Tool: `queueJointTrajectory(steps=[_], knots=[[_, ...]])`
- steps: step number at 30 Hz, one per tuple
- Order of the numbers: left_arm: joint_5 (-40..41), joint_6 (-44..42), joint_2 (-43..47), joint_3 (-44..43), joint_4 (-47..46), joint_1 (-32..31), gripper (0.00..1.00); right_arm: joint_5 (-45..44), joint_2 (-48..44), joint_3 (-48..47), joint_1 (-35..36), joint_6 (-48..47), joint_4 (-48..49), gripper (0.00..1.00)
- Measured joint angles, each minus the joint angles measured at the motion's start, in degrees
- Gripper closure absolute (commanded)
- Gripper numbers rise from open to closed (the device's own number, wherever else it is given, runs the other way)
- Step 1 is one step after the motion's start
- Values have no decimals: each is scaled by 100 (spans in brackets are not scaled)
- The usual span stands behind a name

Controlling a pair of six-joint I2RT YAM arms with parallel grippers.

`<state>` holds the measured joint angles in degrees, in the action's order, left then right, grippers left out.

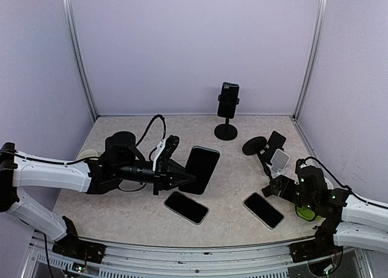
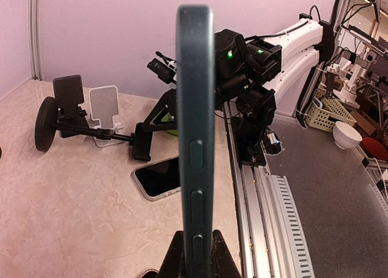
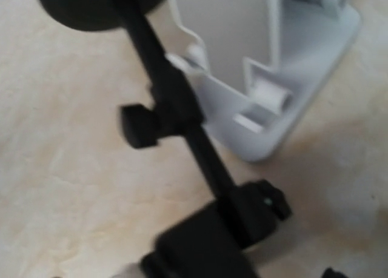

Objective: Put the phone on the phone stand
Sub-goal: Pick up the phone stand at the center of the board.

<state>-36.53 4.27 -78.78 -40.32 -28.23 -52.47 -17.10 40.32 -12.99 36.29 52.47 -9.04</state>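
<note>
At the centre of the marbled table (image 1: 121, 199), the left claw (image 1: 189, 178) is clamped tight on the near end of a dark phone (image 1: 203, 166), which juts toward the right. Bare tabletop separates it from the toppled black stand (image 1: 262, 146) and the white stand (image 1: 280, 160) at right. A second phone (image 1: 187, 207) and a third phone (image 1: 264, 210) lie flat near the front edge. The right claw is wide open.

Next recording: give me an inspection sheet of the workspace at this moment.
Surface: beige marbled table.
Job's things: dark phone lifted; upright stand at back; black stand toppled beside white stand.
Clutter: centre phone and right phone lying flat; green item.
Grippers: left pincer shut on dark phone; right pincer open at the toppled stand.
Cables: black cable loops over left arm.
Surroundings: lilac walls.
</note>
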Motion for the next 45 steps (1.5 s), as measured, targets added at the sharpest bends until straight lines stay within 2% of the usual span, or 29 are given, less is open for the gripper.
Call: queueJointTrajectory(steps=[17, 18, 22, 23, 28, 33, 37, 45], knots=[[57, 22, 153, 151, -50, 4, 100, 140, 868, 264, -310, -31, 1187, 29], [57, 24, 153, 160, -52, 7, 100, 133, 903, 264, -313, -37, 1235, 32], [57, 33, 160, 195, -83, 7, 100, 94, 955, 304, -321, -90, 1425, 67], [57, 39, 162, 203, -92, 7, 100, 81, 955, 326, -326, -125, 1482, 68], [55, 48, 208, 247, -92, 39, 100, 83, 890, 354, -334, -313, 1639, 68], [50, 66, 234, 247, -105, 70, 100, 153, 708, 352, -334, -575, 1644, 76], [39, 74, 234, 247, -136, 76, 100, 404, 682, 238, -334, -892, 1582, 77], [-11, 85, 234, 247, -181, 103, 100, 817, 1016, -1021, -337, -1744, 887, 77]])
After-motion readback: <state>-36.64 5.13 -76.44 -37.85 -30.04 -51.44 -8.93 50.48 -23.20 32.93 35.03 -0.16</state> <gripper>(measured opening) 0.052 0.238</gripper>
